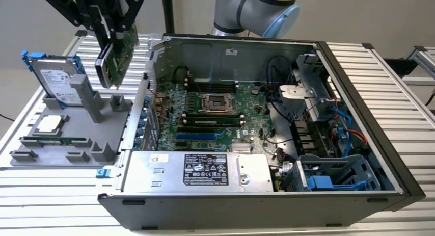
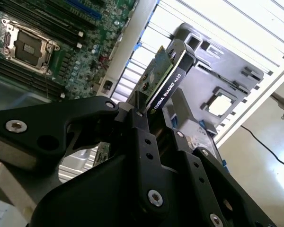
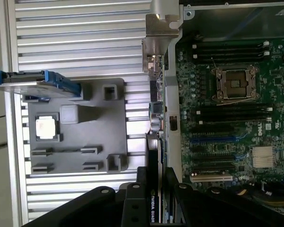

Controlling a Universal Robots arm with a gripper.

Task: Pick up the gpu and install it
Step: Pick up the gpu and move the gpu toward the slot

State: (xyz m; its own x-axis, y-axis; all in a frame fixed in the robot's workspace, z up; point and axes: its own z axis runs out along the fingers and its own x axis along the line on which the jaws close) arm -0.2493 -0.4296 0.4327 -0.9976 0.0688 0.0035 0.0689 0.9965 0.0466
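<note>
Closest, the gripper (image 2: 151,113) pinched the gpu (image 2: 173,75) by one edge above the table (image 1: 61,195), a card likely light, stiff and fragile.

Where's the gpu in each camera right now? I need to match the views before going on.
Exterior view: the gpu hangs from the gripper at the exterior view's upper left, above the grey tray.
Second wrist view: the gpu sticks out past the jaws, between case wall and tray.
First wrist view: its black edge shows between the jaws, beside the case wall.
Shared landmark: the empty CPU socket.
</note>
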